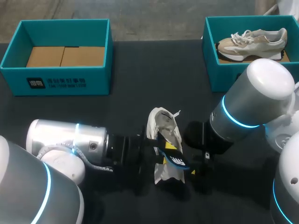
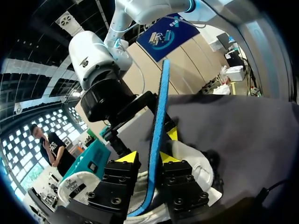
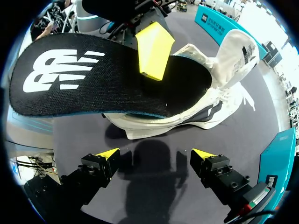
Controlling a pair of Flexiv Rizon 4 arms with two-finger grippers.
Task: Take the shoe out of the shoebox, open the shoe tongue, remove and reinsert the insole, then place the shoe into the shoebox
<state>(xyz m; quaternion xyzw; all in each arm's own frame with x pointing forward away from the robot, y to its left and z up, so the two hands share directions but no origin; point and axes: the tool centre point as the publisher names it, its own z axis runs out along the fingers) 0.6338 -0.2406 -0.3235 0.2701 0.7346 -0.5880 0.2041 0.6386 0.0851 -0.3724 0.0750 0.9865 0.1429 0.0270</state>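
Left claw (image 2: 147, 158): pinching insole (image 2: 159, 116), half out of shoe (image 1: 164, 125).
Right claw (image 3: 155, 155): spread, empty.
Done: shoe unboxed, tongue (image 3: 236, 51) opened.
Remaining: insole back, shoe boxed.

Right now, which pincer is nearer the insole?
Left. The left pincer is shut on the insole, a finger on each face. The right pincer is open, apart from it, touching nothing.

We see a dark surface (image 1: 140, 65) under the lights; at its far right corner, a teal box (image 1: 219, 77) holds a beige-and-white sneaker (image 1: 252, 42) with white laces.
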